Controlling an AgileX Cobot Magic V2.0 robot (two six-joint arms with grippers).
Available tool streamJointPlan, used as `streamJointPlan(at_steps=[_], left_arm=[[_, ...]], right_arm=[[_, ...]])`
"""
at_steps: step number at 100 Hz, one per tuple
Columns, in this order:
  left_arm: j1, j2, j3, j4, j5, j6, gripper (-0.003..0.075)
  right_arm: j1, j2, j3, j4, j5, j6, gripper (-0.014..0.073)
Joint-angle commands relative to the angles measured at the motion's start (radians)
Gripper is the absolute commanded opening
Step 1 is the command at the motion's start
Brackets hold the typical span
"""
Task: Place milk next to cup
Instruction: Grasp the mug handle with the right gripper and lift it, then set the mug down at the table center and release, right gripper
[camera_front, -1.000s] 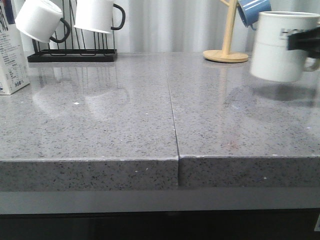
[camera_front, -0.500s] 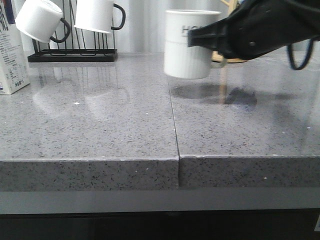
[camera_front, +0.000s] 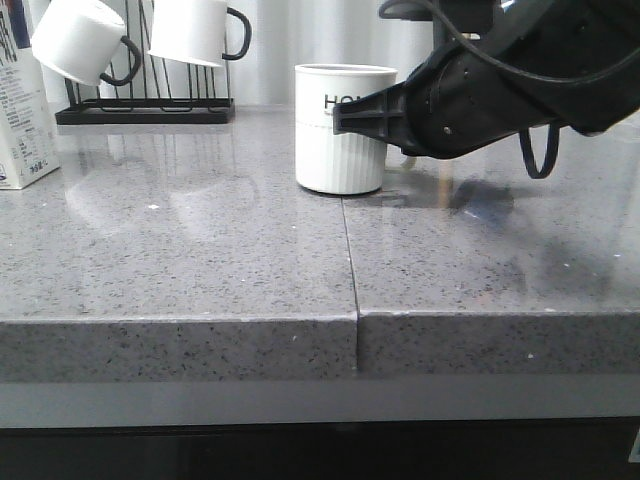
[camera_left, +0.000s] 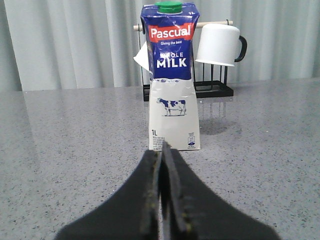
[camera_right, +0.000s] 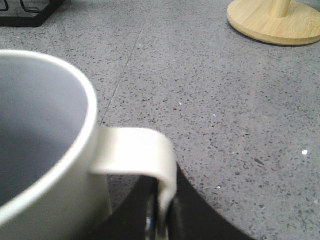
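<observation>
The milk (camera_left: 171, 80), a white carton with a blue top and green cap, stands upright on the grey countertop; in the front view only its edge (camera_front: 22, 110) shows at the far left. My left gripper (camera_left: 162, 150) is shut and empty, a short way in front of the carton and pointing at it. The cup (camera_front: 345, 130), a ribbed white mug, stands on the countertop near the middle seam. My right gripper (camera_right: 161, 220) is shut on the cup's handle (camera_right: 135, 155); in the front view the right gripper (camera_front: 350, 117) reaches in from the right.
A black rack (camera_front: 145, 110) at the back left holds two white mugs with black handles (camera_front: 80, 40) (camera_front: 195, 28). A wooden stand's round base (camera_right: 275, 22) lies behind the cup to the right. A seam (camera_front: 348, 250) runs down the countertop to its front edge.
My right arm has carried the cup from the far right leftward and down; it now stands on the countertop by the seam. The milk has not moved.
</observation>
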Motion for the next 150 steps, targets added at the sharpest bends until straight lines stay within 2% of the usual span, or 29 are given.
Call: streamJointPlan(at_steps=[1,25,34,72,122,141,150], left_arm=[[0.003,-0.032,0.051,-0.002,-0.078,-0.007,-0.0021],[0.003,-0.032,0.051,-0.002,-0.078,-0.007,-0.0021],[0.003,-0.032,0.051,-0.002,-0.078,-0.007,-0.0021],[0.003,-0.032,0.051,-0.002,-0.078,-0.007,-0.0021],[0.003,-0.032,0.051,-0.002,-0.078,-0.007,-0.0021],[0.003,-0.032,0.051,-0.002,-0.078,-0.007,-0.0021],[0.003,-0.032,0.051,-0.002,-0.078,-0.007,-0.0021]], right_arm=[[-0.002,-0.046,-0.032,-0.024,-0.052,-0.012,0.0001],[-0.002,-0.046,-0.028,-0.024,-0.024,-0.012,0.0294],[-0.002,-0.046,-0.028,-0.024,-0.025,-0.012,0.0345],[0.000,-0.118,0.013,-0.024,-0.003,-0.012,0.0349],[0.040,-0.382,0.242,-0.017,0.021,-0.019,0.0349],[-0.035,-0.560,0.317,-0.009,0.071,-0.059,0.0349],[-0.074,-0.653,0.364,-0.047,0.118,-0.058,0.0349]])
